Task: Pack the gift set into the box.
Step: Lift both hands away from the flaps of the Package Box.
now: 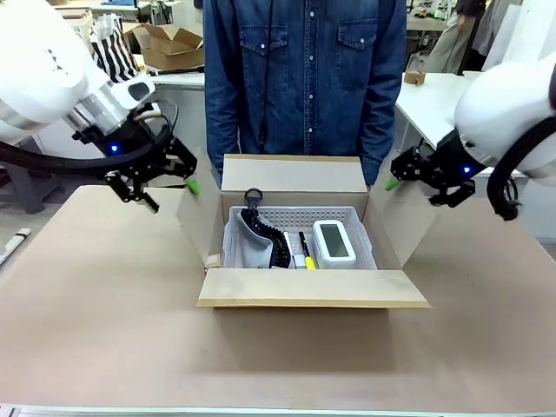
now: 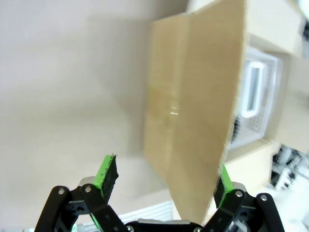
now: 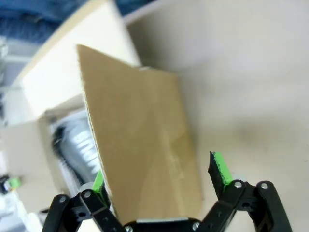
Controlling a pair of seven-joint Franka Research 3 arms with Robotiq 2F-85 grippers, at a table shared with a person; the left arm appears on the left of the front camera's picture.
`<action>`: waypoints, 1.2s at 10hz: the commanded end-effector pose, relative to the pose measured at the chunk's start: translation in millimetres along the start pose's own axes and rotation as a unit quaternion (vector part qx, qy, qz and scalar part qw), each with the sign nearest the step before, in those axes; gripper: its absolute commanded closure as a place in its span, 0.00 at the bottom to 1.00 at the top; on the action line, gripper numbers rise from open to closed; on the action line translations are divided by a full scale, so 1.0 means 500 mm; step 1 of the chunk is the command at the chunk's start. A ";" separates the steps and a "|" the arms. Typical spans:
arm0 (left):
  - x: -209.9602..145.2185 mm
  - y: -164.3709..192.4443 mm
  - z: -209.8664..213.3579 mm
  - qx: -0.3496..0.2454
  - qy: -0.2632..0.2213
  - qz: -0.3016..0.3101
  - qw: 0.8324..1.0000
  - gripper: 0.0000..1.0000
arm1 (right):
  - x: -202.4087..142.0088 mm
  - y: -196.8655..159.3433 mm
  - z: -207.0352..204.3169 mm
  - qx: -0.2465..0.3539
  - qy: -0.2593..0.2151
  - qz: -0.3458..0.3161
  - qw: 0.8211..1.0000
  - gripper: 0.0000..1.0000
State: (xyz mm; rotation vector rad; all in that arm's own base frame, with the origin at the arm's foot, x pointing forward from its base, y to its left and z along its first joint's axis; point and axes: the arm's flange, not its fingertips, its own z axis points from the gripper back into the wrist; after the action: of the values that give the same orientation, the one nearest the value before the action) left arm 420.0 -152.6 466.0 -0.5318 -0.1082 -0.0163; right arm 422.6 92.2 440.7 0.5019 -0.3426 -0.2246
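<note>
Sitting at frame centre, the box (image 1: 313, 287) has its flaps open, with a white basket (image 1: 295, 215) of gift items inside. Left gripper (image 1: 171, 193), centre-left, is spread wide astride the left flap (image 2: 193, 106), gripping nothing. Right gripper (image 1: 415, 187), centre-right, is likewise spread around the right flap (image 3: 140, 145). Risk, my judgement: uneven pushes could skid the box or crease a flap.

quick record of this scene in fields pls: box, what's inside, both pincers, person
box: on the table, all four flaps open
inside: white basket holding a white gadget and a pen
left pincer: open, left flap between its fingers
right pincer: open, right flap between its fingers
person: standing at the far side
</note>
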 end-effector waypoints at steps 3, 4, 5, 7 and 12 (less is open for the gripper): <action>-0.052 0.070 0.117 -0.339 0.053 -0.148 0.927 0.00 | -0.003 -0.050 0.139 0.391 0.141 0.089 0.905 0.00; -0.068 0.088 0.137 -0.429 0.039 -0.208 0.878 0.00 | -0.004 -0.063 0.166 0.441 0.159 0.079 0.879 0.00; -0.087 0.110 0.157 -0.493 0.021 -0.242 0.835 0.00 | -0.004 -0.080 0.191 0.487 0.174 0.052 0.854 0.00; -0.128 0.154 0.184 -0.492 0.004 -0.181 0.851 0.00 | -0.036 -0.124 0.247 0.520 0.146 -0.037 0.841 0.00; -0.138 0.165 0.202 -0.498 -0.016 -0.196 0.845 0.00 | -0.042 -0.141 0.258 0.523 0.129 -0.004 0.843 0.00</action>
State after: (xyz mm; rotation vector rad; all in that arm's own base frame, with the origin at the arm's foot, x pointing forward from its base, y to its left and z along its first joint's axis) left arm 344.0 -28.2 497.4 -1.5366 -0.2305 -0.4534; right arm 340.9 -17.2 500.3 1.5574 -0.1690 -0.0064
